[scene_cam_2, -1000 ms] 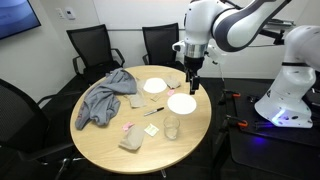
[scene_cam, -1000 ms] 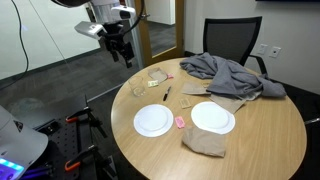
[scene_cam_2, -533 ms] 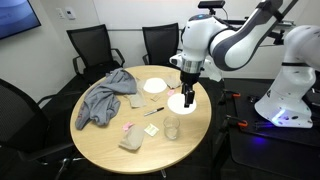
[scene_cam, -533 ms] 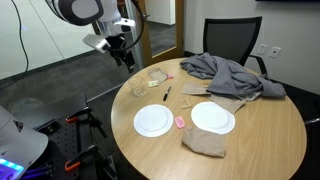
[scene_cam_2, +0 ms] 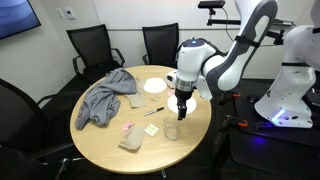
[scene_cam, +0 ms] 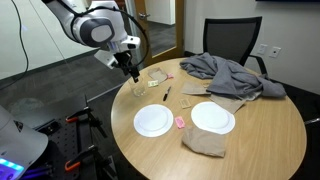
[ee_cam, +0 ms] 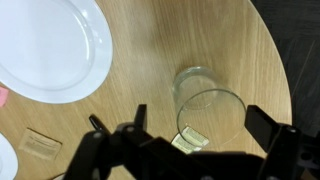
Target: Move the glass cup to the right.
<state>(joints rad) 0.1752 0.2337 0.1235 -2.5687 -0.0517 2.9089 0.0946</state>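
Observation:
The glass cup [ee_cam: 207,108] is a small clear tumbler standing upright near the edge of the round wooden table [ee_cam: 200,35]. It also shows in both exterior views [scene_cam: 138,88] [scene_cam_2: 172,128]. My gripper [ee_cam: 193,130] is open and directly above the cup, with the cup's rim below its two black fingers [ee_cam: 268,128]. In the exterior views the gripper [scene_cam: 133,76] [scene_cam_2: 180,111] hangs just above the cup.
Two white plates [scene_cam: 153,121] [scene_cam: 213,117] lie on the table; both show in the wrist view [ee_cam: 45,50]. A grey cloth [scene_cam: 228,75] is heaped at the far side. A brown napkin [scene_cam: 205,142], a pink item [scene_cam: 179,122] and a dark pen [scene_cam: 166,94] lie nearby. Office chairs [scene_cam_2: 93,45] surround the table.
The arm has swung down and in toward the table over the last second. The gripper went from above and off the table's edge to just over the glass cup.

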